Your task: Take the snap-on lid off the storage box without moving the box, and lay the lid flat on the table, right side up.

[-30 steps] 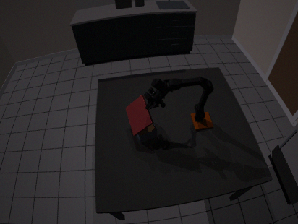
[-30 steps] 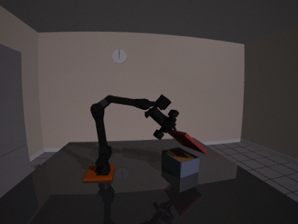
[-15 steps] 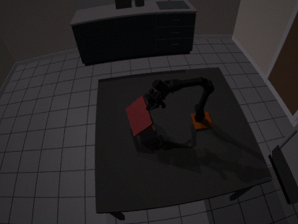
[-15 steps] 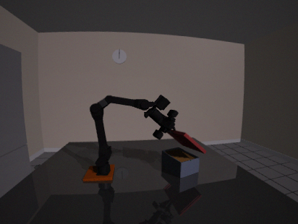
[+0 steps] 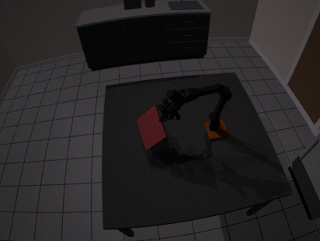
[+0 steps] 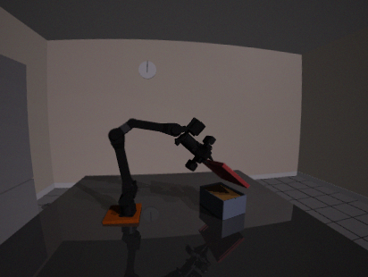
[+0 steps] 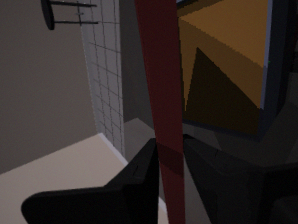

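Observation:
The red lid [image 5: 152, 129] [image 6: 228, 173] [image 7: 162, 85] is off the box and held in the air above it, tilted down away from the arm. My gripper [image 5: 161, 119] [image 6: 210, 160] [image 7: 168, 141] is shut on the lid's near edge; the wrist view shows the lid edge-on between both fingers. The storage box [image 6: 234, 206] [image 7: 274, 70] stands upright on the table, open at the top, with an orange-brown inside. Its far side is hidden by the lid in the top view.
The box stands on the dark table [image 5: 132, 194] [image 6: 67, 241], to the left of the arm's orange base plate [image 5: 212, 135] [image 6: 108, 216]. A counter [image 5: 144, 43] stands beyond the table's back edge, and a chair-like object [image 5: 304, 186] stands off its right side.

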`<action>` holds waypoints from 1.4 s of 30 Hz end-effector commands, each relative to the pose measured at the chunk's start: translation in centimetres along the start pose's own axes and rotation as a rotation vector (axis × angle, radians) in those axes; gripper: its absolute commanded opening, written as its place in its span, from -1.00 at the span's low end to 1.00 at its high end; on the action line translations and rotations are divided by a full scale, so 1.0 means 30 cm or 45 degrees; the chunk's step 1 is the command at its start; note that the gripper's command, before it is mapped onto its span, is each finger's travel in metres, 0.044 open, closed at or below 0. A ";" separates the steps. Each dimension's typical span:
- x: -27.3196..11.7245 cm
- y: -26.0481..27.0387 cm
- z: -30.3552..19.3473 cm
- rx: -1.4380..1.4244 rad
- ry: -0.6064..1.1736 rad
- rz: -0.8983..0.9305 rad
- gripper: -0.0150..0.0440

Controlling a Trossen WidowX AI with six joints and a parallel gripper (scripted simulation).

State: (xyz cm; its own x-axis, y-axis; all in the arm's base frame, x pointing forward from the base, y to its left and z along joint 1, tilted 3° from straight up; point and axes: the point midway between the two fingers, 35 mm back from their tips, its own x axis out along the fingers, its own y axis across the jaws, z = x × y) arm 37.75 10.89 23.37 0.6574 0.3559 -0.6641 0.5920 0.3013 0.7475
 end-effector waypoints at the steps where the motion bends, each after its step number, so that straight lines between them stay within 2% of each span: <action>1: -0.010 0.005 -0.031 0.001 -0.003 0.015 -0.49; 42: -0.027 -0.009 -0.303 0.009 0.003 0.015 -0.49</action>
State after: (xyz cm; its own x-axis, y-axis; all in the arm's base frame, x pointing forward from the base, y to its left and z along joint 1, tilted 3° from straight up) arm 33.21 18.00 23.54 0.6560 0.3607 -0.6630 0.5926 0.2979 0.7484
